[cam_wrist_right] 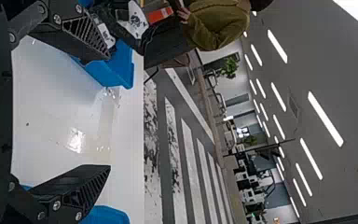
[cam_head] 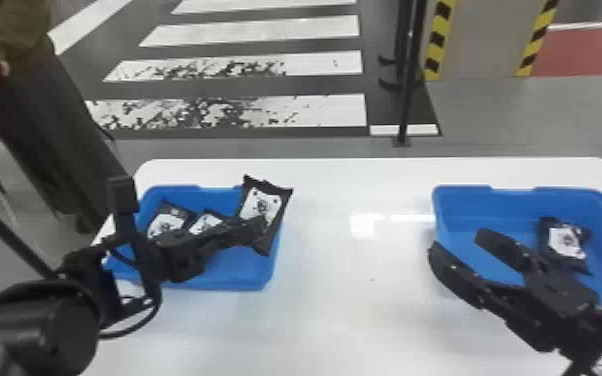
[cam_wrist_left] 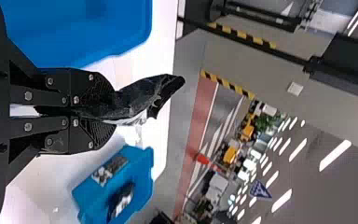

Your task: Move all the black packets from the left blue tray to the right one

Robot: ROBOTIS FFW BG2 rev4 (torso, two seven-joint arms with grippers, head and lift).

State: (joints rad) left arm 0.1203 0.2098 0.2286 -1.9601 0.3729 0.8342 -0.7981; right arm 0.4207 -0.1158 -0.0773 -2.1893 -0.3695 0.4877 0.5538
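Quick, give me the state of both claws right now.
Left claw: closed on a black packet.
Right claw: open, nothing between its fingers.

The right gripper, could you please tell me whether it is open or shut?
Open: the right gripper has its two fingers spread wide apart.

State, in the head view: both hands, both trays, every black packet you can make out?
Left hand: closed on a packet
Right hand: open, nothing between its fingers
Held packet: raised at the left tray's right side
Left tray: open-topped, packets inside
Two packets in it: lying, labels up
Right tray: open-topped, not full
Packet in it: lying, label up
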